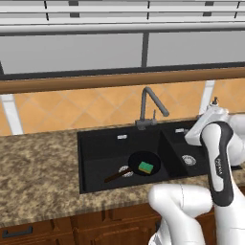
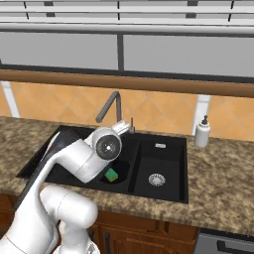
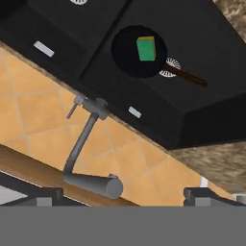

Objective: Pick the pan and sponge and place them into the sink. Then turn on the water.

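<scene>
The black pan (image 1: 135,160) lies in the larger basin of the black sink (image 1: 100,153), its brown handle pointing left. On the pan rests the green sponge (image 1: 146,167). The hand view has the pan (image 3: 127,53), the sponge (image 3: 146,49) and the sink (image 3: 202,43) far off at the top. My gripper (image 3: 124,197) is open, its tips wide apart, with the grey faucet (image 3: 81,139) spout end showing between them. Whether a tip touches the spout I cannot tell. Water is out of view. From the right, my arm partly hides the pan (image 2: 120,171) and sponge (image 2: 111,174).
The faucet (image 1: 148,103) stands behind the divider between the basins, with a small lever (image 3: 72,110) at its base. A white soap dispenser (image 2: 202,131) stands on the granite counter (image 2: 218,178) right of the sink. A wooden ledge (image 1: 95,81) runs above the tiled wall.
</scene>
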Tool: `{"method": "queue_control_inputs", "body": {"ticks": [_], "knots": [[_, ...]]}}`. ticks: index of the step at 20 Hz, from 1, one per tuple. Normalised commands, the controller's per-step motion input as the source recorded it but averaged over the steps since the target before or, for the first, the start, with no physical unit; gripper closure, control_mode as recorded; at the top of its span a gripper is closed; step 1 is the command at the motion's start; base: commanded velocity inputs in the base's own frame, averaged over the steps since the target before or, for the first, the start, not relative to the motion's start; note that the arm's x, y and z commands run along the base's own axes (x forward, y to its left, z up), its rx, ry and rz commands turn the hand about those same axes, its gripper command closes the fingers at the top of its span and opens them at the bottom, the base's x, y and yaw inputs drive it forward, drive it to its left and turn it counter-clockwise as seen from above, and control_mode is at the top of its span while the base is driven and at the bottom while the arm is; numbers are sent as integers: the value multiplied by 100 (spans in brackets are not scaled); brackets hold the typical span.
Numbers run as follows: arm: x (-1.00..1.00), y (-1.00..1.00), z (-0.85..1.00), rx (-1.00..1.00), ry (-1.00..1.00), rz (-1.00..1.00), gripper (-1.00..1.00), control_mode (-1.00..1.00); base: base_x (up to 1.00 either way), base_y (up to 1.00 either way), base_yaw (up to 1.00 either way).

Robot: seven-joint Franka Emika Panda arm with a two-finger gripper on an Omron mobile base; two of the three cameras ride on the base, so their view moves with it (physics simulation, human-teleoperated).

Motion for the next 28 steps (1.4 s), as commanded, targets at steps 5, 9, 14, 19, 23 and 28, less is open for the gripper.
{"method": "queue_control_inputs", "body": {"ticks": [5,9,14,19,23,28], "knots": [[3,-58,0,27,-2,0,-100,-100,0,0,0],[33,-34,0,25,0,0,-100,-100,0,0,0],[42,-19,0,23,6,0,-100,-100,0,0,0],[39,-5,-5,18,13,0,-100,-100,0,0,0],[43,0,-26,14,9,0,-100,-100,0,0,0],[45,0,-45,8,0,0,-100,-100,0,0,0]]}}
